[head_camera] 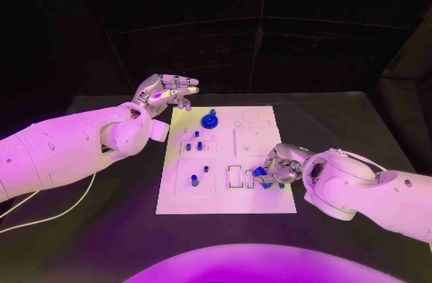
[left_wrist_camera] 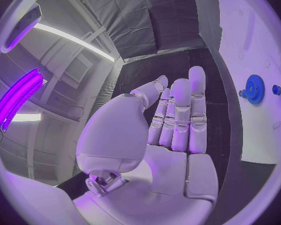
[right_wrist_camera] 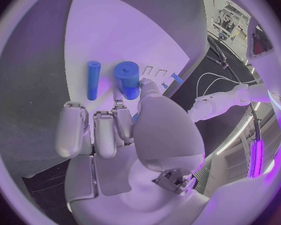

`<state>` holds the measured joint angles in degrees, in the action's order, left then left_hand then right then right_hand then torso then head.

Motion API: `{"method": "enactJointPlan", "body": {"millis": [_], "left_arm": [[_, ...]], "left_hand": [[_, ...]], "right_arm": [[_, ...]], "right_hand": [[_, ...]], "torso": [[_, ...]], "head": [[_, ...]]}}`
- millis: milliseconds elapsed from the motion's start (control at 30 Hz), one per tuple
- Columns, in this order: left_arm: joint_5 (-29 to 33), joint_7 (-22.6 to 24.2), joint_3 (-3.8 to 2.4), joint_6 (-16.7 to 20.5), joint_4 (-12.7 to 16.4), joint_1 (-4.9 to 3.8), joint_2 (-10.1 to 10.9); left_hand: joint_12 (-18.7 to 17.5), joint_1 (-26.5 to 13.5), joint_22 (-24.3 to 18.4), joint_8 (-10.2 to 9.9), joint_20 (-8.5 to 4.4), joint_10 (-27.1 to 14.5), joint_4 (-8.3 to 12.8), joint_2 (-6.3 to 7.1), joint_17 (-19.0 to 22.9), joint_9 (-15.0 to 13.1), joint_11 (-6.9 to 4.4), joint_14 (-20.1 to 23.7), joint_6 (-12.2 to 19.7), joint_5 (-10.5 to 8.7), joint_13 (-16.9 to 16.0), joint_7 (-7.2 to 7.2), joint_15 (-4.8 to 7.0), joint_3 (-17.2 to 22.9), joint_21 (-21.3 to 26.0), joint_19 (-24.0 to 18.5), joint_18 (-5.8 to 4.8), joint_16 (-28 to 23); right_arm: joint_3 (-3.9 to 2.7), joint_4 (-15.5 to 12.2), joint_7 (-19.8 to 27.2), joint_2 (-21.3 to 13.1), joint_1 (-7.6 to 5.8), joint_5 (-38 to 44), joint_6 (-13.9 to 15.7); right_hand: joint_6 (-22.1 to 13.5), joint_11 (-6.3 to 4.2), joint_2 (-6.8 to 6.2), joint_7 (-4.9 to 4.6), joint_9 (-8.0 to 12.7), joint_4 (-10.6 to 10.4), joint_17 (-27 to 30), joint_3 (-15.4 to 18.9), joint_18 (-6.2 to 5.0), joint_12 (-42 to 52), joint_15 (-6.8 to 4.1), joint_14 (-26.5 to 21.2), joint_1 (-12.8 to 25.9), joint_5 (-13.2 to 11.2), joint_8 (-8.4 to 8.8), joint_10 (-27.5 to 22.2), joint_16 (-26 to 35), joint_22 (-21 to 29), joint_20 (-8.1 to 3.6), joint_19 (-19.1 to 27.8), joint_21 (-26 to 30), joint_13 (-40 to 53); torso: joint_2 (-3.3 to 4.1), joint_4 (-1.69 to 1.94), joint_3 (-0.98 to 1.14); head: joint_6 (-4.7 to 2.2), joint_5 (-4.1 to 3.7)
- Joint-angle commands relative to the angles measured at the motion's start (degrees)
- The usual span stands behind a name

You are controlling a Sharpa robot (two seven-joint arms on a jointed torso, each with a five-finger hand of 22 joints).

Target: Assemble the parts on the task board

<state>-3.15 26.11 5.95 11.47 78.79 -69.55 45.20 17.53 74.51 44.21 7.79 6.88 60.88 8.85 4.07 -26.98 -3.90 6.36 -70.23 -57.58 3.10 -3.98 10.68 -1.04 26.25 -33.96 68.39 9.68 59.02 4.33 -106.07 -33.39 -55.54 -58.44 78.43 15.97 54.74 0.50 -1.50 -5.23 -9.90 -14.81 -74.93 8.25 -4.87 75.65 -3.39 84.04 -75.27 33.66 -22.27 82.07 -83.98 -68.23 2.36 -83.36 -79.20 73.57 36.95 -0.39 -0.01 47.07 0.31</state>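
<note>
The white task board (head_camera: pixel 225 198) lies in the middle of the black table. My right hand (head_camera: pixel 277 165) rests over the board's near right part and pinches a thick blue cylinder (right_wrist_camera: pixel 127 78) between thumb and fingers; the cylinder (head_camera: pixel 261 172) stands by the slots there. A thin blue peg (right_wrist_camera: pixel 92 79) stands upright on the board (right_wrist_camera: pixel 115 30) beside it. My left hand (head_camera: pixel 167 91) hovers above the board's far left corner, with fingers (left_wrist_camera: pixel 178 115) stretched out and nothing in the palm. A blue gear (head_camera: pixel 210 120) stands on the board's far part, also the gear (left_wrist_camera: pixel 255 88) in the left wrist view.
Several small blue pegs (head_camera: pixel 195 147) stand in the board's left half, with another (head_camera: pixel 195 181) nearer me. A white cable (head_camera: pixel 54 215) trails over the table at the left. Bare black table surrounds the board.
</note>
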Motion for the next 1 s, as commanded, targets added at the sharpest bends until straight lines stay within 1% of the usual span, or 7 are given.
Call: {"method": "enactJointPlan", "body": {"millis": [33, 200, 300, 433, 533, 800, 1000], "left_arm": [[0.14, 0.32, -0.05, -0.68, 0.02, -0.07, -0.04], [0.14, 0.36, -0.05, -0.69, 0.03, -0.07, -0.09], [0.14, 0.37, -0.05, -0.68, 0.08, -0.07, -0.09], [0.14, 0.36, -0.05, -0.69, 0.18, -0.07, -0.05], [0.14, 0.37, -0.05, -0.68, 0.21, -0.07, -0.02], [0.14, 0.42, -0.05, -0.62, 0.25, -0.07, -0.02], [0.14, 0.76, -0.05, -0.25, 0.23, -0.07, -0.05]], "left_hand": [[0.35, -0.07, -0.09, 0.21, -0.21, -0.42, 0.06, -0.1, 0.1, 0.03, -0.02, 0.26, 0.41, 0.09, 0.06, 0.12, -0.07, -0.43, 0.35, 0.01, 0.78, -0.38], [0.35, -0.08, -0.09, 0.21, -0.21, -0.42, 0.06, -0.1, 0.1, 0.03, -0.02, 0.26, 0.42, 0.09, 0.06, 0.12, -0.07, -0.43, 0.35, 0.01, 0.77, -0.38], [0.42, -0.43, -0.13, 0.27, -0.16, -0.48, -0.16, -0.16, 0.19, 0.03, 0.02, 0.27, 0.48, 0.09, 0.07, 0.15, -0.13, -0.61, 0.4, -0.01, 0.75, -0.37], [0.42, -0.43, -0.13, 0.27, -0.16, -0.48, -0.16, -0.16, 0.19, 0.03, 0.02, 0.27, 0.48, 0.09, 0.07, 0.15, -0.13, -0.61, 0.4, -0.01, 0.75, -0.37], [0.42, -0.43, -0.13, 0.27, -0.16, -0.48, -0.16, -0.16, 0.19, 0.03, 0.02, 0.27, 0.48, 0.09, 0.07, 0.15, -0.13, -0.61, 0.4, -0.01, 0.75, -0.37], [0.45, -0.52, -0.15, 0.29, -0.14, -0.5, -0.23, -0.19, 0.22, 0.03, 0.02, 0.27, 0.49, 0.1, 0.07, 0.15, -0.15, -0.65, 0.43, -0.01, 0.75, -0.36], [0.47, -0.58, -0.16, 0.31, -0.13, -0.51, -0.27, -0.21, 0.23, 0.03, 0.02, 0.27, 0.5, 0.09, 0.07, 0.15, -0.15, -0.68, 0.44, -0.01, 0.75, -0.35]], "right_arm": [[0.07, -1.2, 0.7, -0.61, 0.1, -4.82, 6.64], [0.05, -3.03, 2.47, -1.4, 0.08, -7.61, 11.62], [0.04, -3.74, 2.72, -1.59, 0.07, -8.25, 12.92], [0.03, -4.03, 2.78, -1.51, 0.06, -8.57, 13.47], [0.03, -4.04, 2.78, -1.2, 0.06, -8.68, 13.41], [0.03, -2.91, 1.51, 1.36, 0.06, -8.69, 10.77], [0.02, -1.62, -0.51, 3.58, 0.06, -7.55, 8.58]], "right_hand": [[0.74, -0.28, 0.03, 0.24, -0.48, -0.42, -0.78, 0.51, 0.82, -0.04, -0.49, 3.48, 0.62, 0.35, -0.51, 0.26, -0.45, -0.25, -0.13, -0.22, -0.34, 0.22], [1.03, -0.4, 0.15, 0.4, -0.61, -0.87, -1.1, 0.78, 0.85, 0.03, -0.58, 3.55, 1.09, 0.5, -0.76, 0.43, -0.59, -0.53, -0.22, -0.32, -0.5, 0.4], [1.06, -0.44, 0.2, 0.44, -0.63, -0.94, -1.06, 0.8, 0.85, 0.01, -0.61, 3.54, 1.11, 0.72, -0.79, 0.46, -0.57, -0.53, -0.25, -0.32, -0.51, 0.42], [1.06, -0.45, 0.21, 0.45, -0.64, -0.97, -1.05, 0.82, 0.85, -0.03, -0.62, 3.54, 1.12, 0.82, -0.8, 0.45, -0.57, -0.54, -0.27, -0.33, -0.52, 0.39], [1.06, -0.46, 0.21, 0.46, -0.64, -0.98, -1.15, 0.82, 0.86, 0.02, -0.63, 3.56, 1.12, 0.87, -0.81, 0.48, -0.61, -0.59, -0.27, -0.35, -0.54, 0.45], [1.41, -0.58, 0.36, 0.61, -0.81, -1.56, -1.48, 1.33, 0.91, 0.05, -0.74, 3.62, 1.96, 0.25, -1.04, 0.7, -0.75, -0.88, -0.36, -0.45, -0.72, 0.65], [3.41, -1.22, 0.74, 1.41, -1.54, -1.7, -1.88, 2.23, 0.93, 0.0, -1.2, 3.68, 3.41, -1.41, -2.14, 1.02, -0.92, -1.12, -0.71, -0.53, -0.85, 0.94]], "torso": [[-0.05, 0.01, -0.04], [0.02, 0.05, -0.03], [0.0, 0.04, -0.05], [0.03, 0.09, -0.07], [0.05, 0.1, -0.05], [0.1, 0.06, -0.04], [0.17, 0.05, -0.06]], "head": [[-0.13, -0.19], [-0.29, -0.21], [-0.41, -0.19], [-0.39, -0.14], [-0.39, -0.09], [-0.41, 0.03], [-0.35, 0.05]]}}
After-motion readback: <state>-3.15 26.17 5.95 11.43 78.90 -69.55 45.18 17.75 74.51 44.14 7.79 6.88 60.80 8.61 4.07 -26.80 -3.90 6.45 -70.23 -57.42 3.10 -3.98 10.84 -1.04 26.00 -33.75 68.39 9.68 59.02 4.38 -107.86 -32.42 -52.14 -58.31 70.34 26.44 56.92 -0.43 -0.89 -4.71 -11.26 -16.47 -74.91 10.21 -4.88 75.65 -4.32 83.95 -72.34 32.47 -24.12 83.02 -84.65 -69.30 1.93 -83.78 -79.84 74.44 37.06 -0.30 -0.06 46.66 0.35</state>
